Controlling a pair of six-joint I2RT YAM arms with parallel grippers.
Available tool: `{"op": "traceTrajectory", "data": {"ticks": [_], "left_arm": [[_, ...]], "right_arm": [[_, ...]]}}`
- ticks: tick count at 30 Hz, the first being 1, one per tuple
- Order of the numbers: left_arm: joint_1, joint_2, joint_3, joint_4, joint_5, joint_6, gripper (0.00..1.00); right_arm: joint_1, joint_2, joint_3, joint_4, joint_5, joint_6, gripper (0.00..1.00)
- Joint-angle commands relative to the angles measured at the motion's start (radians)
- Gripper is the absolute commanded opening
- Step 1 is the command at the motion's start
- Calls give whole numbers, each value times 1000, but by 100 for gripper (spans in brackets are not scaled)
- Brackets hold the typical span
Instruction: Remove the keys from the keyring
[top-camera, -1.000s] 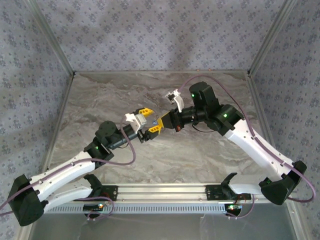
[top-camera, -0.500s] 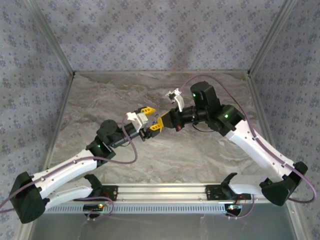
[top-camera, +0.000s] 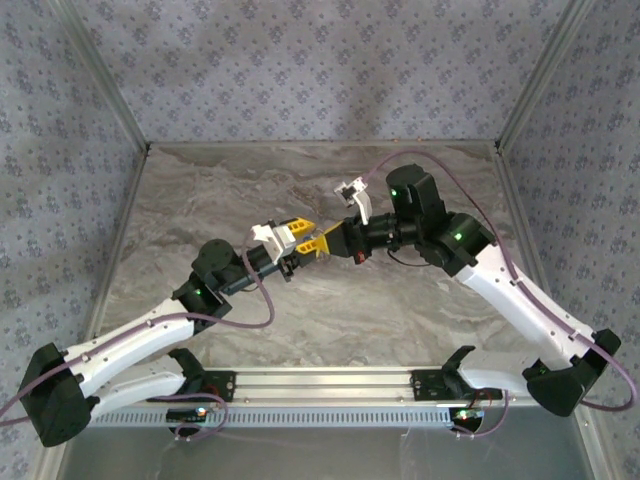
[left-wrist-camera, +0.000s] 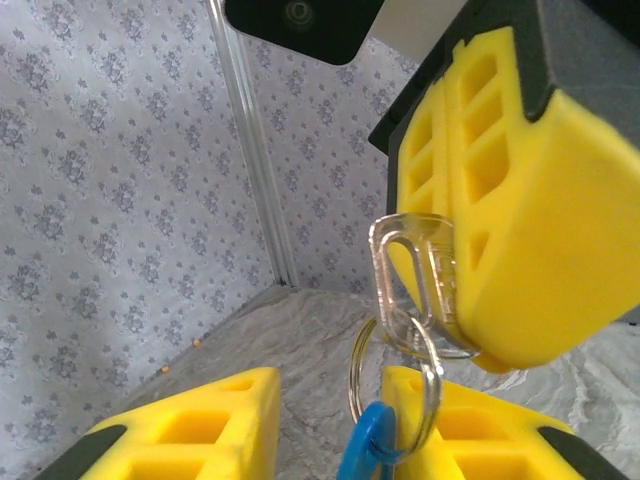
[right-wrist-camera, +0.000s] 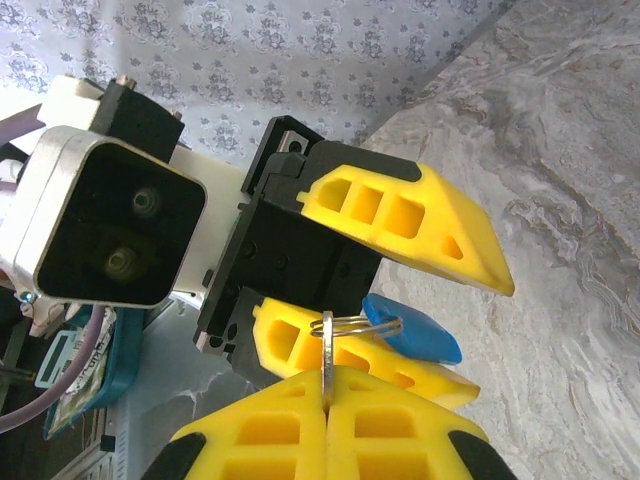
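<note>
Nearest, along the front edge of the table (top-camera: 380, 320), both arm bases bolted to a metal rail (top-camera: 320, 385). Reaching up and inward from there, meeting nose to nose above mid-table.

On the left, the left gripper (top-camera: 298, 238), fingers (left-wrist-camera: 190, 425) parted, not pinching anything. Facing it, the right gripper (top-camera: 322, 243), fingers (right-wrist-camera: 400, 430) clenched tight on the keyring (left-wrist-camera: 392, 385).

Up close from the left wrist: a thin metal loop hanging off a clear tag (left-wrist-camera: 405, 265), the tag tucked into the seam of those clenched right fingers. Dangling from the loop, the keys (left-wrist-camera: 368, 448), a small bright-blue bunch, up off the table and sitting right in the gap between the parted left fingers. Clear air on one side of the bunch; on the other, touching or not, hard to judge.

From the right wrist, same story: blue bunch lying along the lower left finger, upper finger well apart above it. Single keys impossible to tell apart.

Beyond the grippers, marbled table running back to a metal frame (top-camera: 520, 110) and a patterned wall (top-camera: 300, 70).
</note>
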Motion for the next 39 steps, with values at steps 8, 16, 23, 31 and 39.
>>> {"op": "traceTrajectory", "data": {"ticks": [8,16,23,31,39], "left_arm": [[-8,-20,33,60,28,4,30],[-8,-22,38,62,45,5,18],[-8,-35,35,71,47,-1,14],[-6,-45,44,39,36,-44,0],[-1,-41,78,-16,26,-125,0]], "right_arm": [[-6,-19,-14,25,-28,14,0],[-10,-19,-17,33,-32,17,0],[-21,-20,-29,20,-33,10,0],[-24,-71,-64,37,79,-76,0],[33,-142,-103,55,246,-227,0]]}}
